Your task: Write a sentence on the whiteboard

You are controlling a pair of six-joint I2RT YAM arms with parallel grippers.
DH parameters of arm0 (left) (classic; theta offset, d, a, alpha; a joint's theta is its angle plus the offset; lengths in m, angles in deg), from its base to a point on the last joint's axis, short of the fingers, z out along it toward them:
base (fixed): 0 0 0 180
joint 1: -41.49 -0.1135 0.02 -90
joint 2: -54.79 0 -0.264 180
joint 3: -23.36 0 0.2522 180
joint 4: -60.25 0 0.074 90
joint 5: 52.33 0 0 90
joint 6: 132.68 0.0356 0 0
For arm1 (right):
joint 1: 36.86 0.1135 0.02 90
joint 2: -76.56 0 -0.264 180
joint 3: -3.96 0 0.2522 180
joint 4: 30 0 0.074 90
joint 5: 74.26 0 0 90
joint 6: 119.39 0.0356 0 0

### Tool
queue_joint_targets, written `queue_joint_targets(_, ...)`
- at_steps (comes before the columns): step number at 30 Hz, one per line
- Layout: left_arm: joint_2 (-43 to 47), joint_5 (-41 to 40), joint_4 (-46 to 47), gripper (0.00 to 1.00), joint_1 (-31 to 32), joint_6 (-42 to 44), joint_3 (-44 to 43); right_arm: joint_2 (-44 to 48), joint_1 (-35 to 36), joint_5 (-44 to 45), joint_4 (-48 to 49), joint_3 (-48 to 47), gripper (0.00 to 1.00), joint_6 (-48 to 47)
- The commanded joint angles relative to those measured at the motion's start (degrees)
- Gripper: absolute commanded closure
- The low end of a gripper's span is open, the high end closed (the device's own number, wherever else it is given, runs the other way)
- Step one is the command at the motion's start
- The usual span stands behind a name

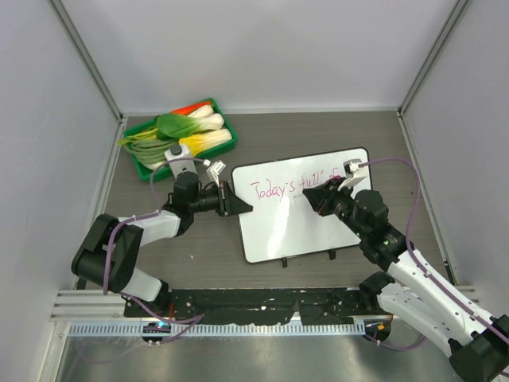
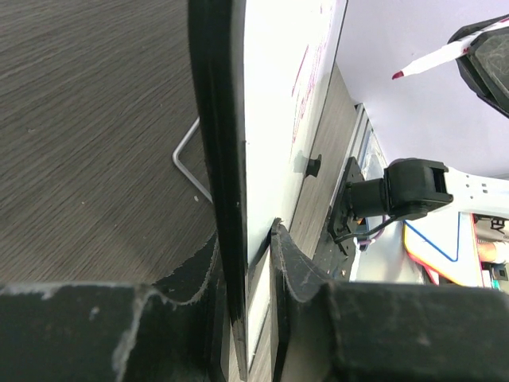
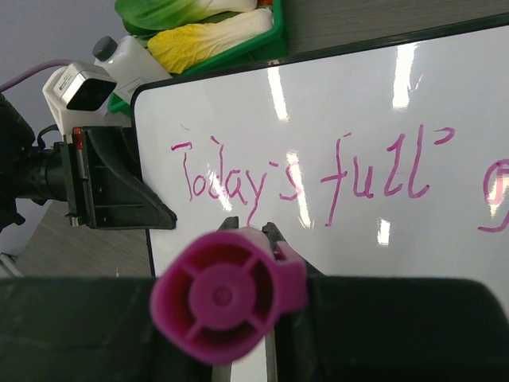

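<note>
I'm steadying the stiff, probably slick whiteboard, left pincer closed on its rim; right pincer is squeezing the marker.

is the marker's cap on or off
Off: the left wrist view shows the marker ending in a bare pink tip, no cap over it.

Left arm, right arm: black-white, purple cables

White whiteboard, pink sentence, green tray, magenta marker.
</note>
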Motion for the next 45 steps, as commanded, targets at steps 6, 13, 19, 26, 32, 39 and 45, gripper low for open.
queue_joint_targets(6, -2.77, -10.99, -7.00, 1.00, -0.14, 10.39, 1.08, 6.31, 0.29, 10.49, 0.66, -0.83, 0.99, -2.90)
queue_joint_targets(13, -3.03, -10.73, -7.00, 1.00, -0.14, 10.39, 1.08, 6.15, 0.37, 12.09, -1.36, -1.88, 0.99, -4.57)
queue_joint_targets(19, -2.06, -11.52, -7.00, 1.00, -0.05, 10.65, 1.52, 4.56, 0.29, 9.63, -0.84, -0.92, 0.99, -3.34)
queue_joint_targets(26, -2.77, -11.52, -7.44, 1.00, -0.14, 10.66, 0.82, 4.91, 0.20, 7.70, 0.31, 0.05, 0.99, -3.69)
queue_joint_targets(32, -3.03, -11.34, -7.53, 1.00, -0.14, 10.66, 0.73, 2.37, 0.37, 6.03, 1.36, 0.05, 0.99, -4.13)
queue_joint_targets(39, -2.59, -11.70, -7.44, 1.00, -0.13, 10.66, 0.90, 0.61, 0.38, 5.76, 2.41, 0.22, 0.99, -4.22)
queue_joint_targets(45, -2.50, -11.61, -7.44, 1.00, -0.14, 10.66, 1.08, 1.13, 0.55, 5.49, 2.94, -0.04, 0.98, -5.10)
